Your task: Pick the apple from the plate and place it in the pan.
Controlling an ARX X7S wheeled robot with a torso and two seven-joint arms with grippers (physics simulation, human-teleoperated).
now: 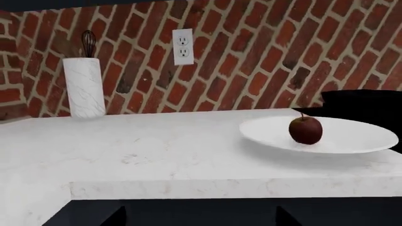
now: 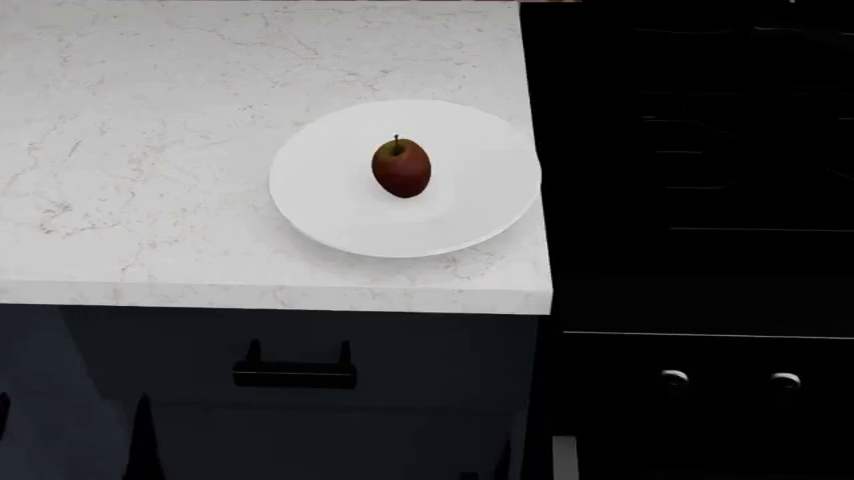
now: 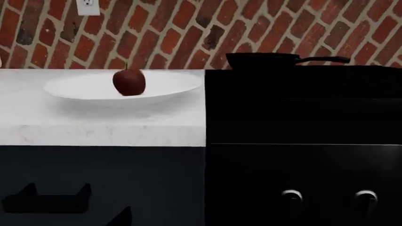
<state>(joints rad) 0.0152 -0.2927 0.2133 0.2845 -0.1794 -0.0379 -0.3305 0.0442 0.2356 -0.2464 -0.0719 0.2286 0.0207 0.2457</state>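
White marble counter point(image 2: 160, 180): carries the plate point(image 2: 334, 215) near its corner, just beside the black stove point(image 2: 694, 200).
Apple point(image 2: 402, 168): dark red with a yellowish patch, stem up, sitting upright near the plate's middle, clear of the rim all round.
Pan point(image 3: 261, 60): black, handle pointing away from the counter, resting toward the back of the stove in the right wrist view; not told apart from the stovetop in the head view.
Grippers: dark fingertips show at the bottom edge of the views, the left gripper's standing apart.
Handling, as a guess: light, firm and rigid, smooth-skinned and round, so apt to slip or roll on the glazed plate if nudged off-centre.
Where to hold: across the widest belly, jaws on opposite sides, stem left free; moderate squeeze.
Progress: apple not yet lifted.
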